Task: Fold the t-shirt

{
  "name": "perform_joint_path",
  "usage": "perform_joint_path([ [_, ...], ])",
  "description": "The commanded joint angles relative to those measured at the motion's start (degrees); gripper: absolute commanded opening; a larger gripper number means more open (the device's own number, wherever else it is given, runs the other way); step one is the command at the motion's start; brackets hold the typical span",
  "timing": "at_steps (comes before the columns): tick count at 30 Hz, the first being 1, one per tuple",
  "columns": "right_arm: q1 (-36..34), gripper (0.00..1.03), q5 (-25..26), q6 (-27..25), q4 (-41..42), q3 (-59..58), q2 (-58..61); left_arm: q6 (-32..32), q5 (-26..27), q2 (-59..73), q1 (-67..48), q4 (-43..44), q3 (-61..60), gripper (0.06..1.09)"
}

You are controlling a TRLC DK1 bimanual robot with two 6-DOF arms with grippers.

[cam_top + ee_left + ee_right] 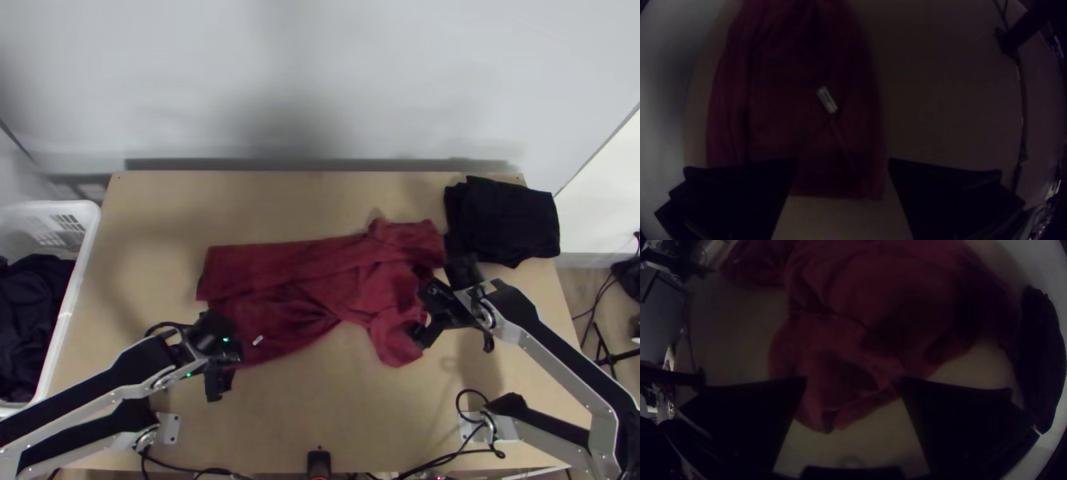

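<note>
- Red t-shirt (320, 280) is lying across the middle of the surface (384, 416), its long body running left, the sleeve end sitting rumpled toward the right.
- Body is showing lengthwise folds and creases; one sleeve (396, 340) is pointing toward the near edge.
- Small white tag (258, 341) is resting on the shirt's left part.
- Left gripper (226, 366) is hanging by the shirt's near left end, fingers (740, 191) standing wide apart, gripping nothing.
- Right gripper (426, 314) is hovering by the sleeve end, fingers (751, 422) also parting widely, holding nothing.
- Folded black cloth (504, 220) is occupying the far right corner.
- White basket (72, 298) is standing at left, holding dark cloth (32, 300).
</note>
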Motion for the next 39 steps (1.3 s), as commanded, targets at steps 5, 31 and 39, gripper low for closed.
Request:
perform_joint_path([
  [5, 2.99, 0.92, 0.66, 1.38, -0.08, -0.71, 1.18, 1.46, -0.26, 6.63, -2.48, 2.2, -1.38, 1.0],
  [31, 7.82, 0.47, 5.14, 2.17, 5.45, -1.32, 9.53, 3.13, 0.88, 8.29, 2.44, 6.51, -4.2, 0.63],
  [39, 8.18, 0.47, 5.05, 2.26, 5.54, -0.44, 9.71, 3.83, 1.15, 7.77, 5.52, 3.96, -2.35, 0.77],
])
